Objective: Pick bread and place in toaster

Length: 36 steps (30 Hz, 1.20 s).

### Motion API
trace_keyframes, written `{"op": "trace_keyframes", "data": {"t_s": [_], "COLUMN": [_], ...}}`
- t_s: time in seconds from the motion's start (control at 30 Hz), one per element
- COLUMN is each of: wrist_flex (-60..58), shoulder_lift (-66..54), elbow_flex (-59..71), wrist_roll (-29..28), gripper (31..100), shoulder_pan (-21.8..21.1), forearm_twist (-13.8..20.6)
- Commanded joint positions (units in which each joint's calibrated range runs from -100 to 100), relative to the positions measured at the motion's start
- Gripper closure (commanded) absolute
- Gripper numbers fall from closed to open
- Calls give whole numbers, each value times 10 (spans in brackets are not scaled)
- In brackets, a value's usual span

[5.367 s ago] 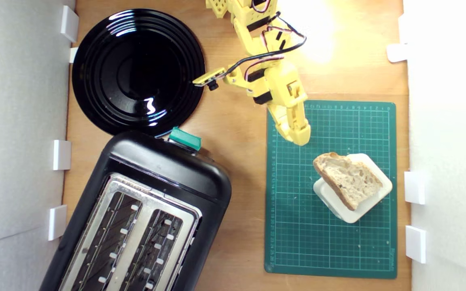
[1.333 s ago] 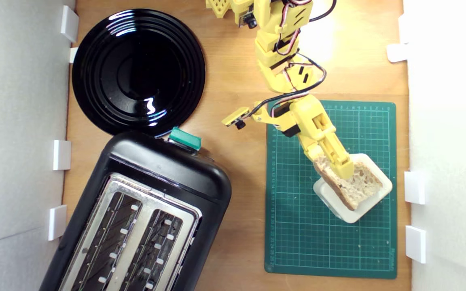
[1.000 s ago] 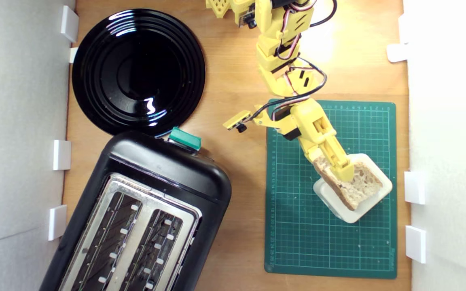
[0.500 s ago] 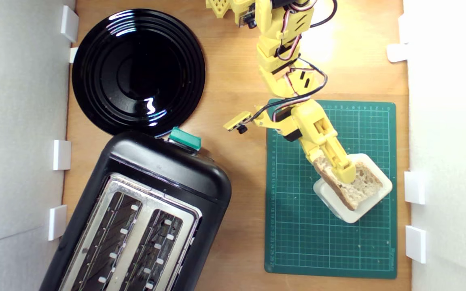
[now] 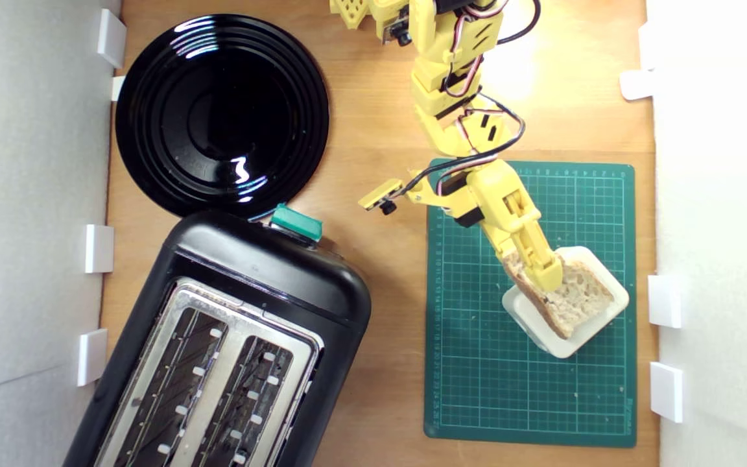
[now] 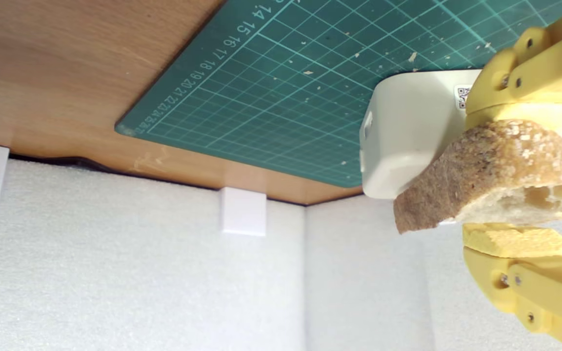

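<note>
Where the green cutting mat (image 5: 529, 389) is laid on the wooden counter (image 5: 380, 149), the bread (image 5: 574, 301) is seen on a cream rounded block (image 5: 568, 344): pale, holey crumb edged by rough brown crust. It is bracketed by the yellow plastic end effector (image 6: 515, 185); whether it is gripped cannot be told. The glossy black toaster (image 5: 270, 272), silver-topped, stands well apart.

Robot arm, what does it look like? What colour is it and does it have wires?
The arm is bright yellow plastic, built from blocky segments with black parts set in. Black, red and white wires loop along it. A small camera sticks out sideways near the wrist. The gripper has two long yellow fingers with little screws.
</note>
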Motion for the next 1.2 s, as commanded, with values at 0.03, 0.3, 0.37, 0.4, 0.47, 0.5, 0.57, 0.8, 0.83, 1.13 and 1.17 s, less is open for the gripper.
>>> {"op": "trace_keyframes", "data": {"t_s": [0.03, 0.3, 0.37, 0.4, 0.47, 0.5, 0.57, 0.8, 0.83, 1.13, 1.17], "wrist_flex": [-16, -15, -15, -15, -14, -14, -14, -14, -14, -8, 7], "shoulder_lift": [-12, -32, -33, -33, -34, -35, -36, -49, -55, -112, -122], "elbow_flex": [-18, -15, -15, -15, -15, -15, -14, -14, -14, -13, -13], "wrist_roll": [0, -1, -1, -1, -1, -1, -1, -1, -1, -1, -1], "gripper": [595, 660, 673, 679, 687, 689, 689, 689, 689, 689, 689], "shoulder_pan": [-5, -2, -1, -1, -1, -1, -1, -1, -1, 12, 18], "forearm_twist": [-4, -4, -4, -4, -4, -4, -4, -4, -4, -4, -4]}}
